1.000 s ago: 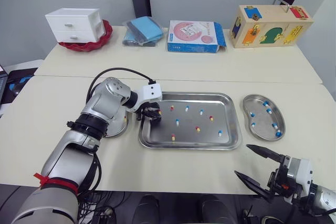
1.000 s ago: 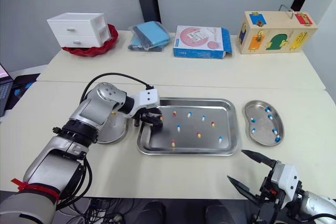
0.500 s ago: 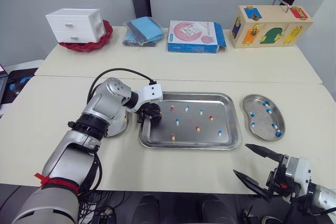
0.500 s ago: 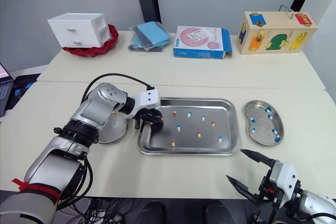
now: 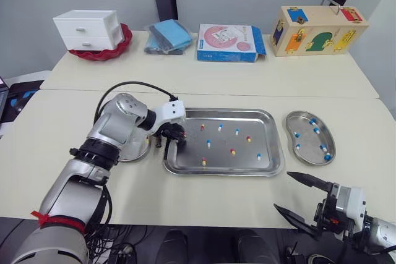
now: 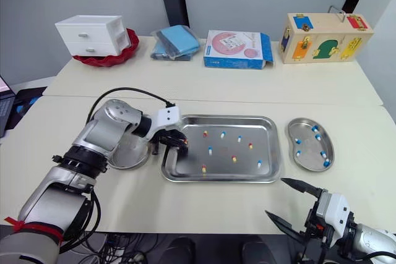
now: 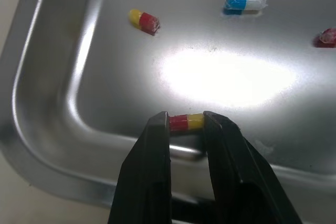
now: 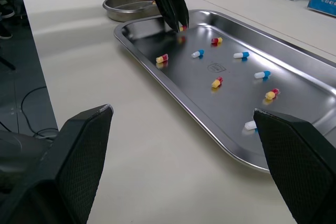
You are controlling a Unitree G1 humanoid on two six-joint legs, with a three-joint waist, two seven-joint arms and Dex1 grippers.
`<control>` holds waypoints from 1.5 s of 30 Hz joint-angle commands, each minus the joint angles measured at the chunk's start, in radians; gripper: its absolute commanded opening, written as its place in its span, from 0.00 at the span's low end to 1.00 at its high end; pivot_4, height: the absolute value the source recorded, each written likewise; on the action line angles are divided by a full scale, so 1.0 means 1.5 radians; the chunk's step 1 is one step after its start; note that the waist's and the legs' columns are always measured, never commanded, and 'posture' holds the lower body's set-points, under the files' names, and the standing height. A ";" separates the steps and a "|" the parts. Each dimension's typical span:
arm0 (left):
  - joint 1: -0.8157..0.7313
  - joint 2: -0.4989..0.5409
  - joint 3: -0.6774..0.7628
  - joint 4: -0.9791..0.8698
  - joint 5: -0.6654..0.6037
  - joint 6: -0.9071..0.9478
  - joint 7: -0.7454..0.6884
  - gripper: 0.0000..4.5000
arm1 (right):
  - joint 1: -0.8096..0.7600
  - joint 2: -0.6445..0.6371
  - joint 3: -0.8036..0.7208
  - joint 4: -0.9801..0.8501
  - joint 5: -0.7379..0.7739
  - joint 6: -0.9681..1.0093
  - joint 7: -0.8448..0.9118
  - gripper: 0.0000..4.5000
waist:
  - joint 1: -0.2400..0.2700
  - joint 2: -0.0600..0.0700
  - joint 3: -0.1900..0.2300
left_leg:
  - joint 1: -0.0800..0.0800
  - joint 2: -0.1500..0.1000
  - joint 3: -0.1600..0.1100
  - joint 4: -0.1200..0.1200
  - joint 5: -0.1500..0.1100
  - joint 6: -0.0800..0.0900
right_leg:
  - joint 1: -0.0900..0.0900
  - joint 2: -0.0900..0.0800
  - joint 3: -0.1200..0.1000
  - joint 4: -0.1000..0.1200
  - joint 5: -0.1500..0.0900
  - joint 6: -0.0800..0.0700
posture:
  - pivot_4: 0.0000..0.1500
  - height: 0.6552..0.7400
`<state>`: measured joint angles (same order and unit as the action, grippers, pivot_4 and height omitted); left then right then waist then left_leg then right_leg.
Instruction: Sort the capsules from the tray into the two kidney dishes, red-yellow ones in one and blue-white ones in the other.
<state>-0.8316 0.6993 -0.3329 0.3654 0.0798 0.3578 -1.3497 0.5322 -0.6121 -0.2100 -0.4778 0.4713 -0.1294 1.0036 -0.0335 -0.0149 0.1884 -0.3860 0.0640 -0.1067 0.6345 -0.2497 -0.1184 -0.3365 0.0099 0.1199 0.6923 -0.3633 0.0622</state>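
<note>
pale bench (image 5: 247, 85) carrying a steel tray (image 5: 224, 111) flanked by two kidney dishes: left dish (image 6: 127, 156) just beside the tray's left end, right dish (image 5: 306, 137) off its right end with blue-white capsules (image 5: 297, 134) inside. left gripper (image 7: 186, 119) over the tray's left end, fingers (image 7: 155, 150) clamped on a red-yellow capsule (image 7: 186, 123), one tip at each end of it. right gripper (image 5: 283, 191) at the bench's near edge, well apart from the tray, fingers spread wide. loose capsules (image 5: 209, 143) of both colours scattered on the tray floor.
</note>
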 commanded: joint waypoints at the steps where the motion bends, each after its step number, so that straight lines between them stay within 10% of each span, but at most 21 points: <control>1: 0.004 0.036 0.049 -0.071 -0.038 0.048 -0.017 0.21 | 0.001 -0.007 -0.005 -0.025 0.011 -0.007 0.008 1.00 | 0.001 0.000 0.000 | 0.000 0.000 0.000 0.000 0.000 0.000 | 0.000 0.000 0.000 0.000 0.000 0.000 | 1.00 1.00; 15: 0.164 0.205 0.224 -0.218 -0.107 0.208 0.085 0.21 | -0.074 -0.036 0.036 0.011 0.019 -0.002 0.068 1.00 | 0.000 0.000 0.000 | 0.000 0.000 0.000 0.001 0.000 0.000 | 0.000 0.000 0.000 0.001 0.000 0.000 | 1.00 1.00; 36: 0.263 0.236 0.257 -0.266 -0.151 0.250 0.172 0.21 | -0.108 -0.029 0.038 0.034 0.041 0.013 0.071 1.00 | 0.001 0.000 0.000 | 0.000 0.000 0.000 0.001 0.000 0.000 | 0.000 0.000 0.000 0.002 0.000 0.000 | 1.00 1.00; 45: 0.250 0.240 0.244 -0.266 -0.153 0.272 0.173 0.75 | -0.103 -0.030 0.032 0.033 0.040 0.011 0.071 1.00 | 0.001 0.000 0.000 | 0.000 0.000 0.000 0.001 0.000 0.000 | 0.000 0.000 0.000 0.002 0.000 0.000 | 1.00 1.00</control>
<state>-0.4403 1.0354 0.0321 -0.0117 -0.1401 0.7606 -1.0928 0.3765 -0.6548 -0.1374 -0.4087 0.5146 -0.1025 1.1102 -0.0321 -0.0151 0.1886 -0.3858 0.0644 -0.1070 0.6367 -0.2497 -0.1184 -0.3370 0.0101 0.1198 0.6955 -0.3634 0.0622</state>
